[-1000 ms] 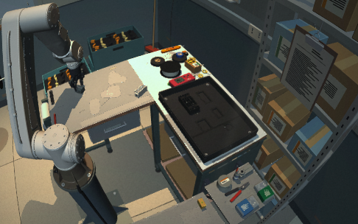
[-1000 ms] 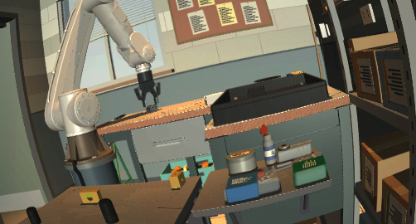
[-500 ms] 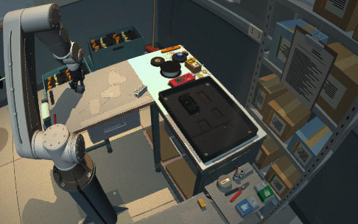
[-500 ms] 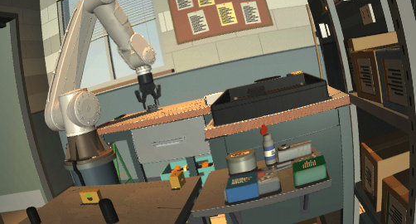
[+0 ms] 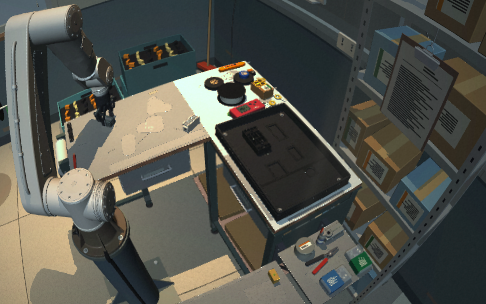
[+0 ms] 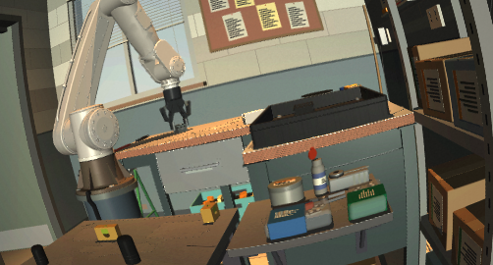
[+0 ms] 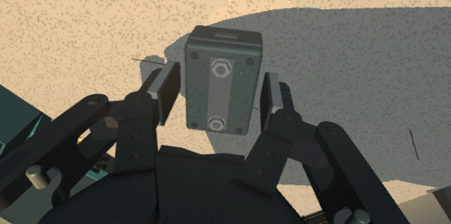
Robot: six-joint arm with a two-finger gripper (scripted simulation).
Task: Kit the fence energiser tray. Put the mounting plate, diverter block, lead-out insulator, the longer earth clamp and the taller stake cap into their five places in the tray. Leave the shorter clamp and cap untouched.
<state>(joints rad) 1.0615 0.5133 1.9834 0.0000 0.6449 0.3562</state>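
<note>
A dark grey block with a pale strip and two hex bolts on top lies on the tan workbench near its far left end, seen also from the side as a small dark piece. The black tray sits on the white table to the right, with one ribbed dark part in a recess. A small pale grey part lies near the workbench's right edge. My gripper hangs just above the block with a finger on each side of it, and it is open, holding nothing.
The workbench's left edge is close beside the gripper, with a teal bin of orange and black parts just beyond it. Spools and small devices crowd the white table's far end. Shelves of boxes stand right of the tray.
</note>
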